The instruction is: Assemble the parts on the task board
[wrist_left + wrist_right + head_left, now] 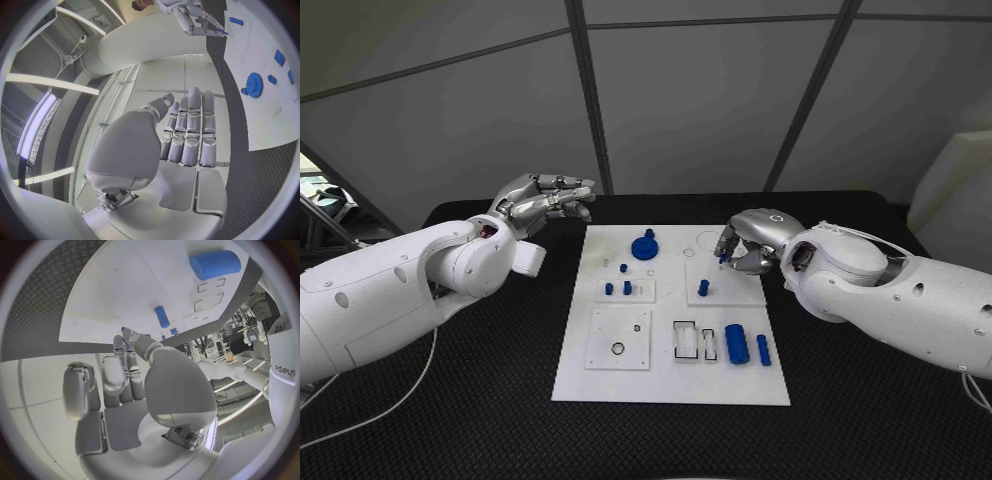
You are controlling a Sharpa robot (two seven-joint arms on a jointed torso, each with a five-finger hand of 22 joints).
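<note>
Black textured counter (pixel 473 400), backed by grey wall panels with dark seams. White board (pixel 733 385) lying flat mid-counter, long side running away from the robot.

On the board: a blue gear (pixel 645 246) near the far end, small blue pegs (pixel 617 288) standing in a raised square left of centre, another peg (pixel 704 288) in the square to the right, a thick blue cylinder (pixel 736 343) and a thin rod (pixel 763 349) lying side by side near the right edge, just beside dark-rimmed slots (pixel 685 339).

Left hand (pixel 545 203) raised off the counter beyond the board's far-left corner, fingers nearly straight, holding nothing; well apart from every part. Right hand (pixel 750 243) over the board's far-right area, fingers bent down, pinching a small blue piece (pixel 723 258).

From the left wrist: fingers (pixel 190 135) lined up straight and close together, gear (pixel 253 84) off to one side, right hand (pixel 199 21) at the rim. From the right wrist: fingertips (pixel 128 337) closing round the blue piece (pixel 124 330), cylinder (pixel 215 264) and a rod (pixel 162 316) beyond them.
</note>
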